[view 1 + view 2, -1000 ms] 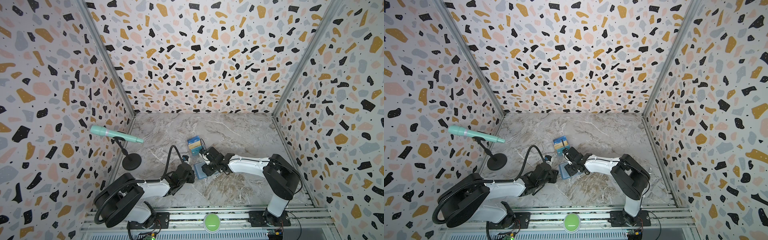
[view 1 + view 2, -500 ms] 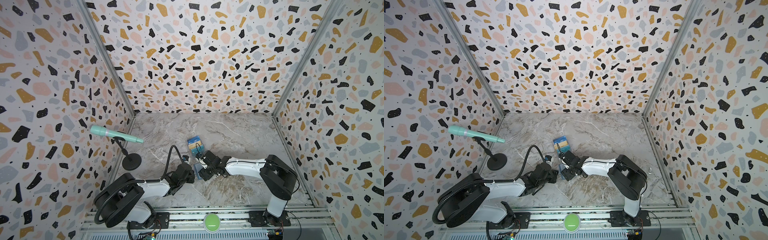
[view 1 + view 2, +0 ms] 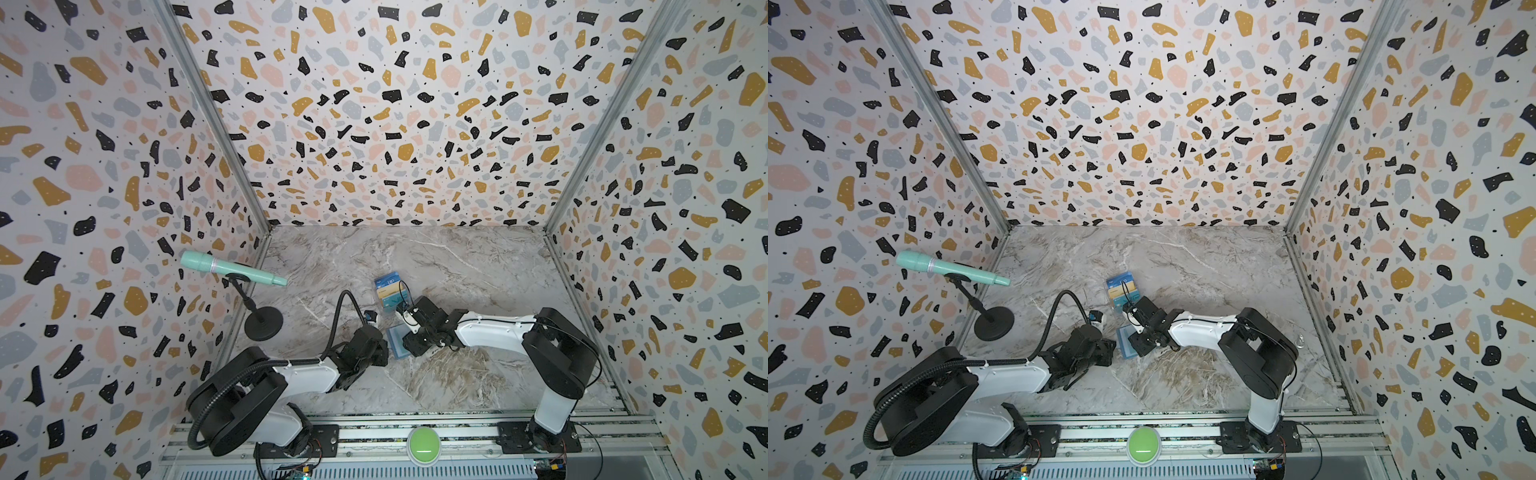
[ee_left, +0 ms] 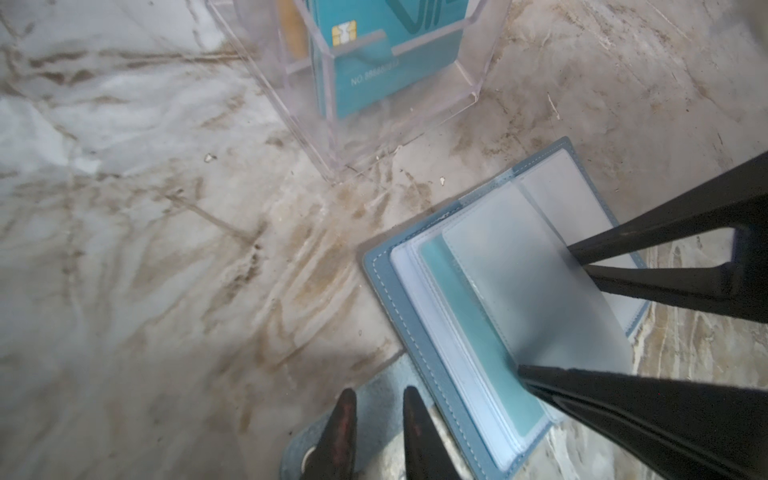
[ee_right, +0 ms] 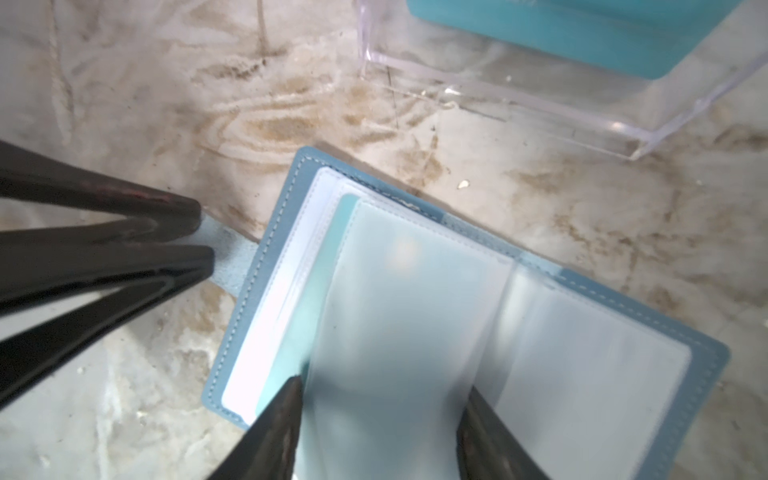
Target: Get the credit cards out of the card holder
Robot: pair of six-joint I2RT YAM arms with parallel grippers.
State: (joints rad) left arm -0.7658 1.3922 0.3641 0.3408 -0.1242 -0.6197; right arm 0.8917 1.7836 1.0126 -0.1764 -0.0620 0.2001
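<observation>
The dusty-blue card holder point(image 3: 395, 341) point(image 3: 1124, 345) lies open on the marble floor. A teal credit card point(image 4: 469, 328) point(image 5: 328, 266) shows through one of its clear sleeves. My right gripper point(image 5: 384, 399) point(image 4: 544, 311) is open, with one finger on each side of a raised clear sleeve leaf point(image 5: 399, 332). My left gripper point(image 4: 380, 397) point(image 3: 385, 352) rests on the holder's snap tab point(image 4: 378, 411). Its fingertips stand a narrow gap apart, with the flat tab showing under them. More credit cards point(image 3: 388, 291) point(image 4: 374, 62) stand in a clear acrylic stand point(image 5: 498, 95) just beyond the holder.
A mint-green microphone point(image 3: 232, 270) on a black round-based stand point(image 3: 264, 324) is at the left wall. A green button point(image 3: 424, 442) sits on the front rail. Terrazzo-patterned walls close in three sides. Both arms reach low towards the middle.
My right gripper has stayed low over the open card holder. Its jaws widened, then narrowed around the sleeve leaf. The left arm has not moved.
</observation>
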